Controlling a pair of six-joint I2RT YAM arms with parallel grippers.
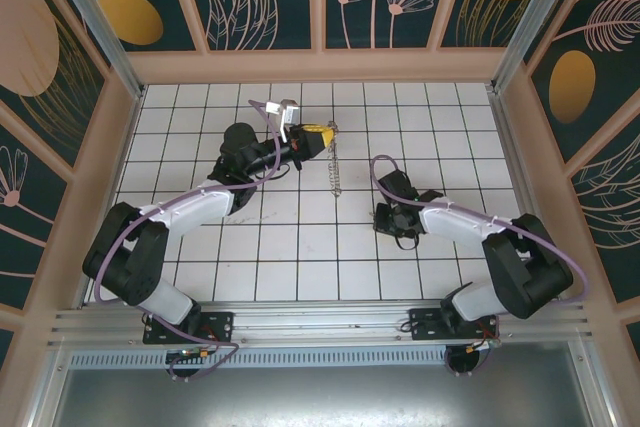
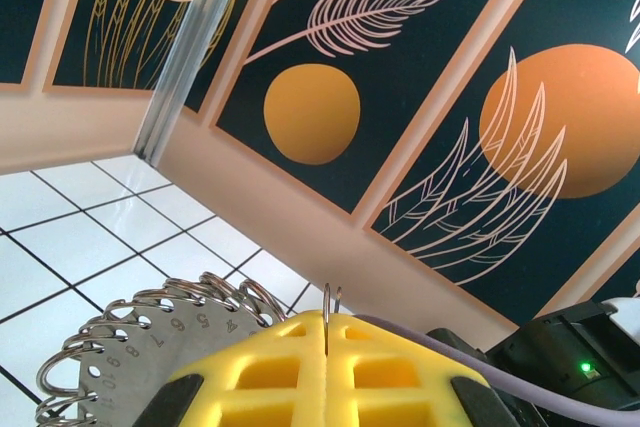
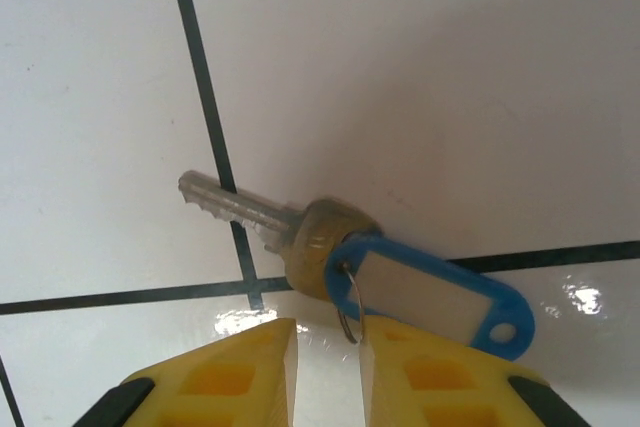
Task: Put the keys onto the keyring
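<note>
Overhead, we see the left gripper (image 1: 318,135) raised toward twelve o'clock of the white tiled table (image 1: 300,257). A metal plate edged with wire loops, seen edge-on, hangs just at its four o'clock. In the left wrist view its yellow foam-like fingers (image 2: 250,377) are clenched together on a thin steel wire keyring (image 2: 327,305), which stands upright out of the seam between them. At nine o'clock of that ring sits the round grey metal plate stamped with numbers (image 2: 150,357), edged with many small wire loops.

The right gripper (image 1: 388,219) is low over the tiles at about four o'clock from the table's centre. From its wrist camera we see a brass-headed key with a silver blade (image 3: 265,219) lying flat across a dark grout line, blade toward ten o'clock. A blue plastic tag with a white label (image 3: 430,292) lies at the key's four o'clock, joined by a small wire loop (image 3: 346,302). That loop reaches into the gap between the right gripper's (image 3: 327,332) fingers, which stand slightly parted, clamping nothing.
</note>
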